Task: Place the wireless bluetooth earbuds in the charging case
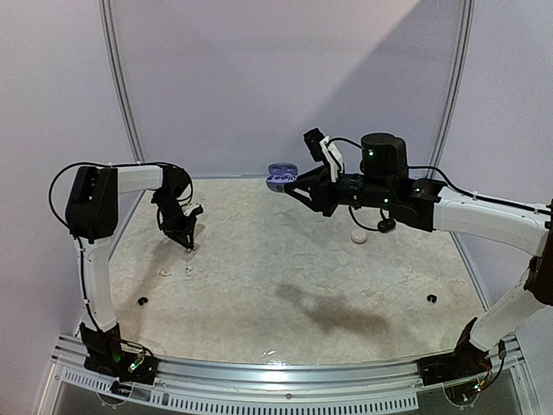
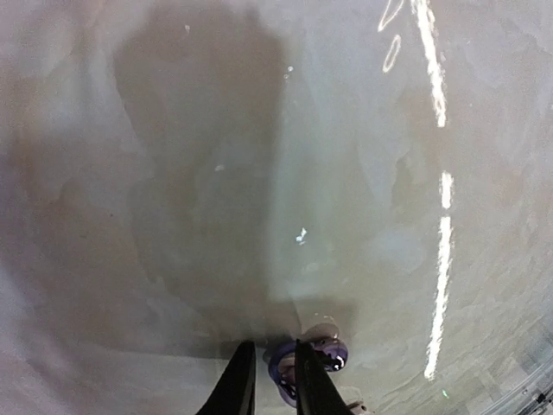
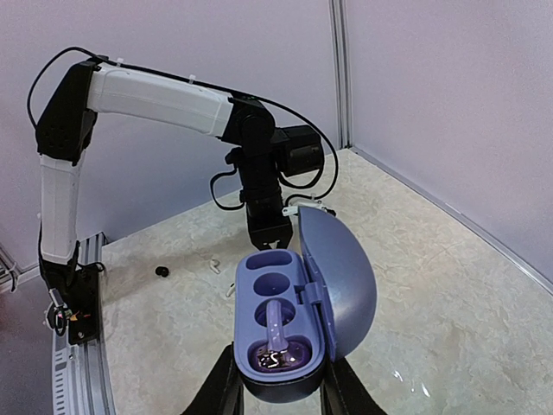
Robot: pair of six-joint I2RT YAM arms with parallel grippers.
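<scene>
One purple earbud [image 2: 324, 353] at L end effector [image 2: 273, 346], grip unclear; R end effector [image 3: 281, 373] clamps open case [image 3: 346, 277].

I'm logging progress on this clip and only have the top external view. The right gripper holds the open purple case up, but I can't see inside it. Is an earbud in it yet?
Observer: Yes. In the right wrist view, the charging case has one purple earbud seated in its near socket. The far socket is empty.
Operator: And what's under the left gripper? From above, I can't make out what's between its fingertips.
Observer: The left wrist view shows a second purple earbud lying on the table at the tips of the left gripper, partly behind one finger. I can't tell whether it is pinched.
</scene>
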